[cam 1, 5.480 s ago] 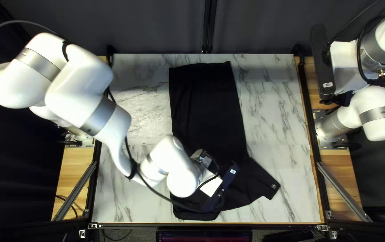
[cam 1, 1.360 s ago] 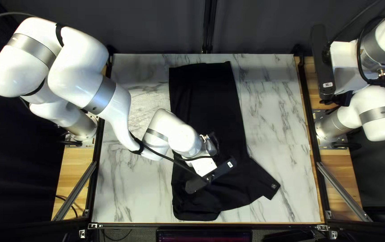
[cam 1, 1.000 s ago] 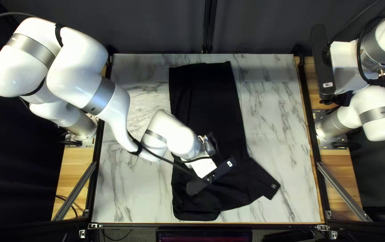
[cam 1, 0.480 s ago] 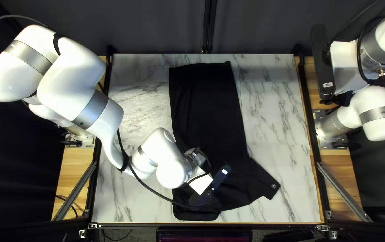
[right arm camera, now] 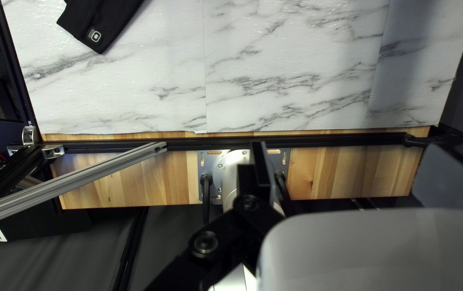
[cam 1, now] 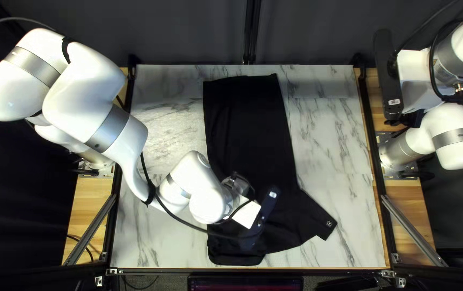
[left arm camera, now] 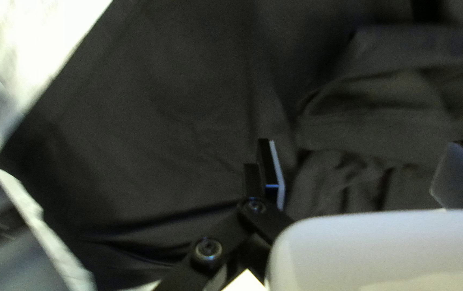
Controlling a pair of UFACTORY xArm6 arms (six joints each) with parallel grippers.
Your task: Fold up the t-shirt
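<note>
Both released: left pincer (left arm camera: 362, 148), right pincer (right arm camera: 350, 151) | shirt (cam 1: 250, 129) lies part-folded on desk (cam 1: 328, 134), left pincer above it | we judge it light and limp, its layers apt to slide | we should pinch the raised fold (left arm camera: 382, 132) deep, through every layer

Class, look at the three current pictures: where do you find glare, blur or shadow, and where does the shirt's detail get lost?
Top left view: sheen on the tabletop beside my left arm; the shirt reads nearly solid black. Left wrist view: blurred, bare tabletop washed out, yet folds show. Right wrist view: marble veining distinct, a shadowy band across the tabletop.
</note>
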